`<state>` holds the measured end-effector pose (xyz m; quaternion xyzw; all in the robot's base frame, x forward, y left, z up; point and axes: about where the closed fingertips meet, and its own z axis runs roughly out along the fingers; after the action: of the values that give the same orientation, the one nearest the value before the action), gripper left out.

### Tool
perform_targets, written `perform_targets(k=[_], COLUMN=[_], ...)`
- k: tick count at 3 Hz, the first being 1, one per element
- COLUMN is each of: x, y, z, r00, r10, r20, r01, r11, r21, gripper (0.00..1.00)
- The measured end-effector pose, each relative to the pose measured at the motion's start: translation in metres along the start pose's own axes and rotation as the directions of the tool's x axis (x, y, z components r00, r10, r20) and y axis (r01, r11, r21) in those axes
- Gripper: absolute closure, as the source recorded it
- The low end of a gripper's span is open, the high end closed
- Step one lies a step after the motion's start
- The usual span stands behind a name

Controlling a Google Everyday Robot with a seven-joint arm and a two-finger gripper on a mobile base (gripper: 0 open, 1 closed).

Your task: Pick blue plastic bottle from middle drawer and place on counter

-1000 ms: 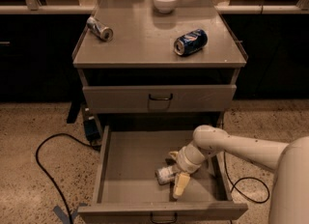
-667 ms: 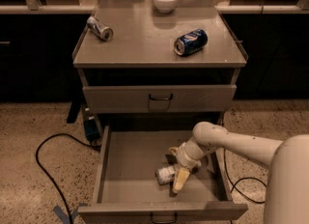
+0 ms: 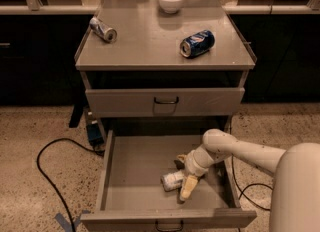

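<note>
The blue plastic bottle (image 3: 171,180), small with a pale label, lies on its side in the open middle drawer (image 3: 130,176), right of centre near the front. My gripper (image 3: 183,175) reaches down into the drawer from the right. It is open, with one pale finger behind the bottle's right end and one pale finger (image 3: 187,188) in front of it. The counter (image 3: 150,46) is the grey cabinet top above.
On the counter lie a dark blue soda can (image 3: 196,43), a silver can (image 3: 103,29) and a white bowl (image 3: 171,1). The drawer above (image 3: 165,101) is closed. A black cable (image 3: 45,171) and a small blue device (image 3: 93,132) are on the floor at left.
The gripper stays at the bottle's right end with hardly any movement. The bottle has not moved. The arm's near part at the right edge has shifted slightly.
</note>
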<state>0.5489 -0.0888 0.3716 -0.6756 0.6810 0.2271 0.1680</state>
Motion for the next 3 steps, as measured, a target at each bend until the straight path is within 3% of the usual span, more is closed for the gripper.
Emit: perform_targets(k=[1,3], x=[0.0080,0.0080], y=[0.0052,0.0054], z=[0.0115,0.0117], r00=[1.000,1.000], r10=[0.024,0.025], r20=[0.017,0.017], r01=[-0.024,-0.024], r11=[0.9995,0.9995], r21=[-0.021,-0.021], gripper=[0.00,0.42])
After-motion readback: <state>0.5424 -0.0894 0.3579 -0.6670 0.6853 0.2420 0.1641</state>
